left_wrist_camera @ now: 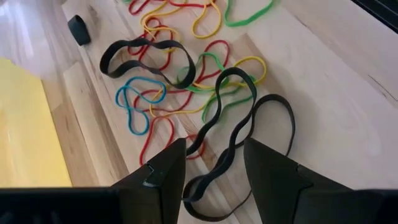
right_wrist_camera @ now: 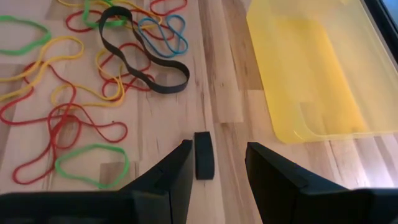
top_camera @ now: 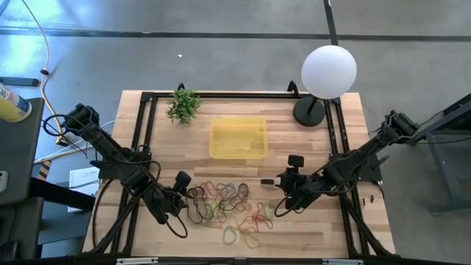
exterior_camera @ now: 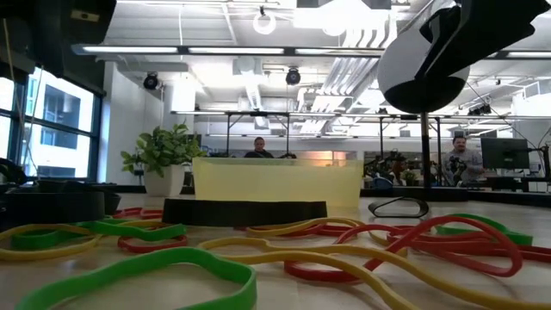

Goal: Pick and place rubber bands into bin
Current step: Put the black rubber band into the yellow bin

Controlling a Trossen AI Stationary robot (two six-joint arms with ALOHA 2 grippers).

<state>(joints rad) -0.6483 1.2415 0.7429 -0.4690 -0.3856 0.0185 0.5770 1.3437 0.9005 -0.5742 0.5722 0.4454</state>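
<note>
1. Nearest the front edge of the wooden bench (top_camera: pixel 309 232), the rubber bands (top_camera: pixel 228 206) lie in a loose tangle of black, red, green, yellow, orange and a little blue, spread flat on the wood between the two arms.
2. The left hand (top_camera: pixel 179 200) sits low at the left edge of that pile, its fingers (left_wrist_camera: pixel 158 180) spread, with a long wavy black band (left_wrist_camera: pixel 233 134) running between the fingertips; its long axis leads away from the hand into the heap. Whether the pads touch it I cannot tell.
3. The right hand (top_camera: pixel 282 197) is on the pile's right side, fingers (right_wrist_camera: pixel 171 174) likewise spread and holding nothing. A small black rubber band lies on the wood just ahead of the gap between them.
4. Farther back, well apart from the bands, the yellow bin (top_camera: pixel 238 138) rests flat at the bench's middle, long axis running left to right, open side up.
5. Beyond it, a small green plant (top_camera: pixel 183 105) stands at the back left and a white globe lamp (top_camera: pixel 328 71) on a dark base at the back right.
</note>
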